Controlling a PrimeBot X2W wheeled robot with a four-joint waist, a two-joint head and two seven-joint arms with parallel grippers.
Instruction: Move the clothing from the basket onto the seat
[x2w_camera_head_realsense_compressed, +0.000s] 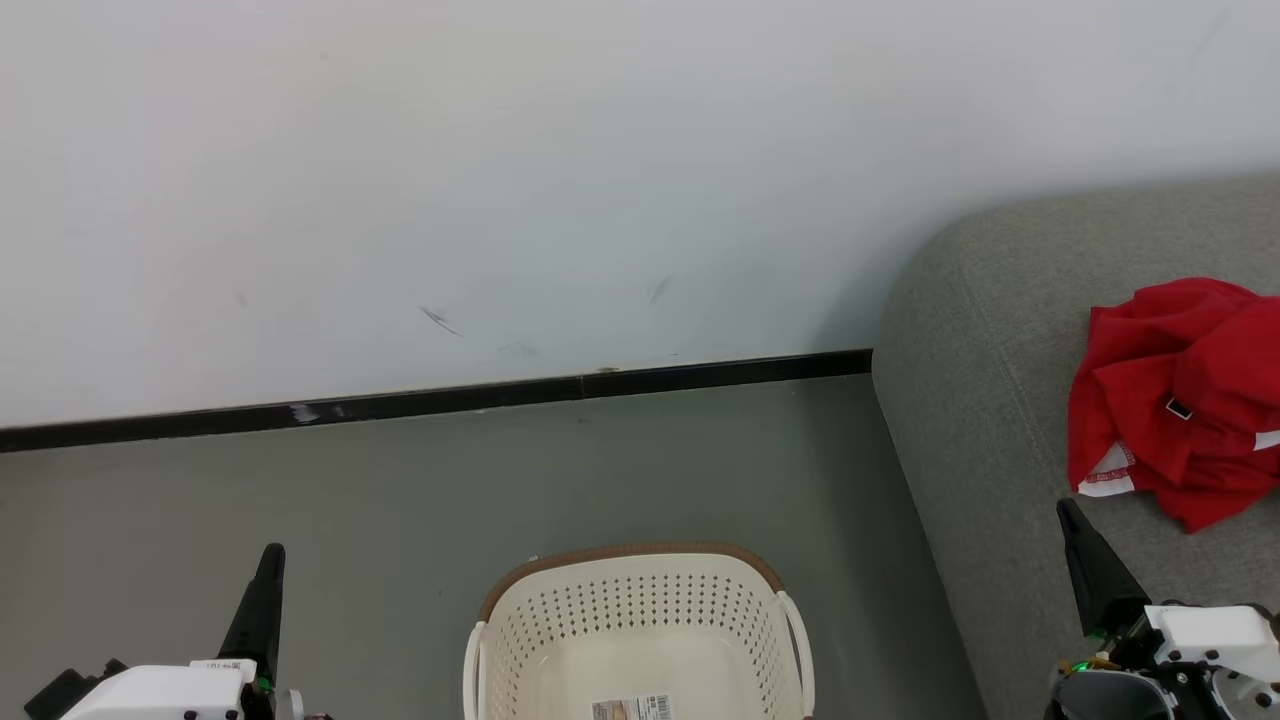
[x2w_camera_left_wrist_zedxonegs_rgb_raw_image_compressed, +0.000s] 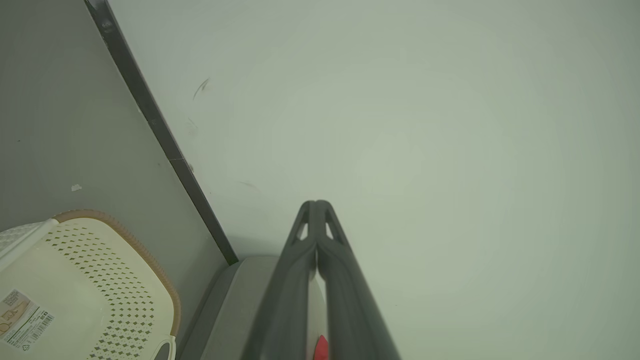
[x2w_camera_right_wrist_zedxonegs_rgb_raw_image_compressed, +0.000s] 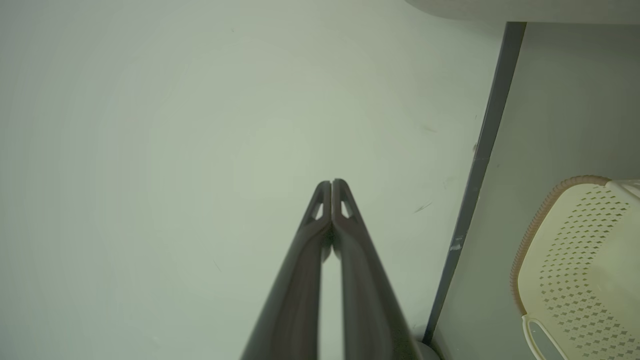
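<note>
- The clothing (x2w_camera_head_realsense_compressed: 1180, 400) lies crumpled on the seat (x2w_camera_head_realsense_compressed: 980, 400), right of the basket (x2w_camera_head_realsense_compressed: 640, 620) and farther toward the wall (x2w_camera_head_realsense_compressed: 500, 200). Nothing red shows on the basket's visible floor, where the label sticker (x2w_camera_head_realsense_compressed: 632, 708) lies bare.
- The left claw (x2w_camera_head_realsense_compressed: 272, 555), left of the basket, has its fingers pressed together on nothing. The right claw (x2w_camera_head_realsense_compressed: 1066, 508), right of the basket, is likewise together and empty, its tip just short of the heap.
- Risk: the basket's near part is cut off by the picture edge, so a leftover garment there could be missed.
- Risk: a sweep of the right claw could snag the white-striped trim (x2w_camera_head_realsense_compressed: 1112, 475) and drag the heap off the seat.
- The heap's long axis seems to run from wall to robot, with the trim corner pointing toward the basket. Its side away from the basket is cut off.
</note>
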